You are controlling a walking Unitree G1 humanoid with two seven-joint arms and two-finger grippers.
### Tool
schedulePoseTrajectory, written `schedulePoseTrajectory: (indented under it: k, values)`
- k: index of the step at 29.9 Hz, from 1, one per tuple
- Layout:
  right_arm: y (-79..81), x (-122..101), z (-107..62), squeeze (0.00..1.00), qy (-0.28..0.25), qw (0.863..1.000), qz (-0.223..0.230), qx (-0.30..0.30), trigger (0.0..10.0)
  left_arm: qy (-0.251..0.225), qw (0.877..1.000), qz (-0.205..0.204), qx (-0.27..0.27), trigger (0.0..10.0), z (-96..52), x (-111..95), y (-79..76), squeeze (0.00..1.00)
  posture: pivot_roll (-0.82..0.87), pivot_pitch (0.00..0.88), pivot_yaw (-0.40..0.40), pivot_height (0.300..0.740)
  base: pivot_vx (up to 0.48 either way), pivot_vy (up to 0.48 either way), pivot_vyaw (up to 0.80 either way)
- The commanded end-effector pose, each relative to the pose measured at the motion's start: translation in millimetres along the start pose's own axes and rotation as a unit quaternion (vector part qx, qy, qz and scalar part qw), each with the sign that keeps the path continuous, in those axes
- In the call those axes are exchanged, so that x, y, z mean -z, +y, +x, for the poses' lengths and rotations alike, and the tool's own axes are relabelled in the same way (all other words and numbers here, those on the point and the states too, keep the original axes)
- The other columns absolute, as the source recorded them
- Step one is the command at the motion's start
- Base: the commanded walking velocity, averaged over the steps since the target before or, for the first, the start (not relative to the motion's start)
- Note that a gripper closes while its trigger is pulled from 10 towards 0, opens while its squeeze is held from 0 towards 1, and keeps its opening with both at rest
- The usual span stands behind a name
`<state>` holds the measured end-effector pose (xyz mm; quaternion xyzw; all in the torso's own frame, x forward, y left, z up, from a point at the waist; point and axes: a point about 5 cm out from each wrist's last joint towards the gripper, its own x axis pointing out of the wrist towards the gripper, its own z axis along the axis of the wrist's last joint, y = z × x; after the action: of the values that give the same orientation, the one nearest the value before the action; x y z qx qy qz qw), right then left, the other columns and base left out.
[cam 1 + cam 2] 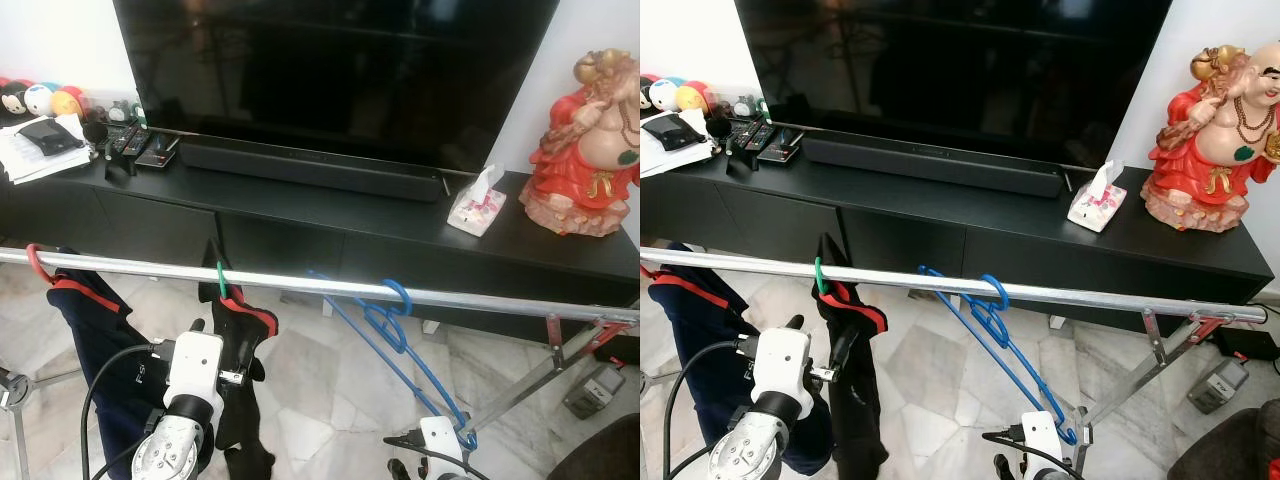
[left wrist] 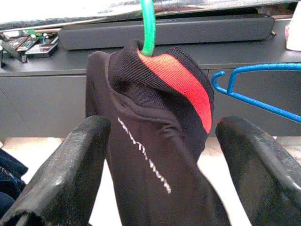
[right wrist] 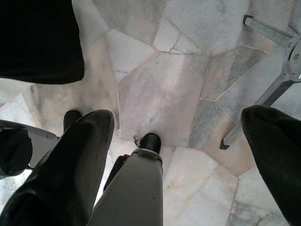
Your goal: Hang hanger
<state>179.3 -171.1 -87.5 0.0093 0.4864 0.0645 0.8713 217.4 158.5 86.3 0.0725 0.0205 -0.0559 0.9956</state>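
Note:
A silver rail crosses in front of me. On it hangs a green hanger carrying a black garment with a red collar. My left gripper is open just below that collar, with one finger on each side of the garment. To the right, an empty blue hanger hangs from the rail by its hook and slopes down toward my right arm. My right gripper is open, points at the floor and holds nothing. A red hanger with a navy garment hangs at the rail's left end.
Behind the rail stands a long black TV console with a TV, a soundbar, a tissue box, a red figurine and remotes. The rack's folding legs stand at right on the marble floor.

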Motion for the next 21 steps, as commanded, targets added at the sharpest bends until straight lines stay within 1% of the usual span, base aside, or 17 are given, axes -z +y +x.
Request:
schedulePoseTrajectory:
  k: [1,21]
  values:
    - [-1.7,2.6,-0.6,0.00,0.003,1.000,0.000,0.004,10.0,-0.002,1.000,-0.004,0.004,10.0,0.3,-0.2,-1.2,0.00,0.08,0.000,-0.078,0.740,0.000,0.000,0.00]
    - [-1.6,2.6,-0.6,0.00,0.003,1.000,0.000,0.004,10.0,-0.002,1.000,-0.004,0.005,10.0,0.3,-0.2,-1.1,0.00,0.08,0.000,-0.076,0.740,0.000,0.000,0.00]
